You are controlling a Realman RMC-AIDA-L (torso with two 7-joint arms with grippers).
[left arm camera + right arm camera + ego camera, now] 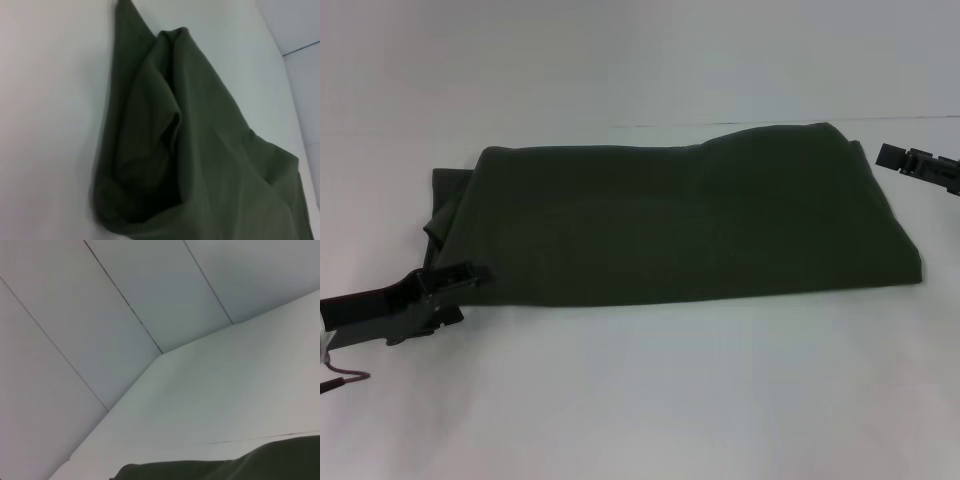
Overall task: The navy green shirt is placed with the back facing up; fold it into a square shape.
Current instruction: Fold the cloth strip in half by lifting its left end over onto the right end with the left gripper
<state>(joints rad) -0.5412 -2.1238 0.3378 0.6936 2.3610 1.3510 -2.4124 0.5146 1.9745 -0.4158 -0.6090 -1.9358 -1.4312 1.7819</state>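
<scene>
Left gripper (460, 278) at the near-left corner of the dark olive-green knit shirt (670, 220), grip unclear; pinch both layers before folding across.

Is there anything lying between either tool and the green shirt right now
Nothing visible. The left tool already sits at the near left corner of the navy green shirt. The right tool hangs just off the shirt's far right edge, with only bare white table around it.
</scene>
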